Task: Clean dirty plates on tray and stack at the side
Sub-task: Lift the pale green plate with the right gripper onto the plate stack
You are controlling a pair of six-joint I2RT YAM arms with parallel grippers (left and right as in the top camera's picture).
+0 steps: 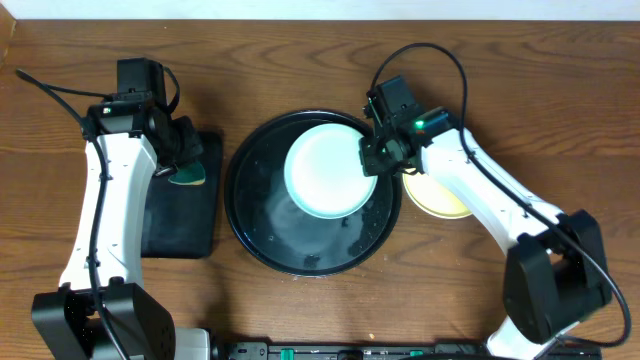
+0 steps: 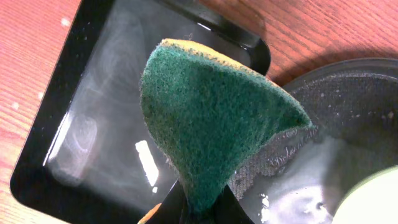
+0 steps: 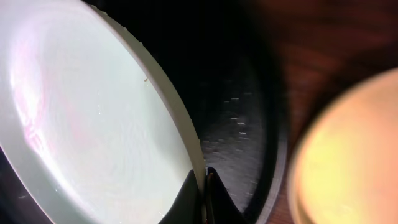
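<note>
A pale mint plate is held over the large round black tray. My right gripper is shut on the plate's right rim; the right wrist view shows both fingers pinching the rim of the mint plate, which has faint pink smears. A pale yellow plate lies on the table right of the tray and also shows in the right wrist view. My left gripper is shut on a green and yellow sponge above the rectangular tray. I see only these two plates.
A small rectangular black tray lies left of the round tray, wet and glossy in the left wrist view. The round tray's rim shows at the right of the left wrist view. The wooden table surrounds all.
</note>
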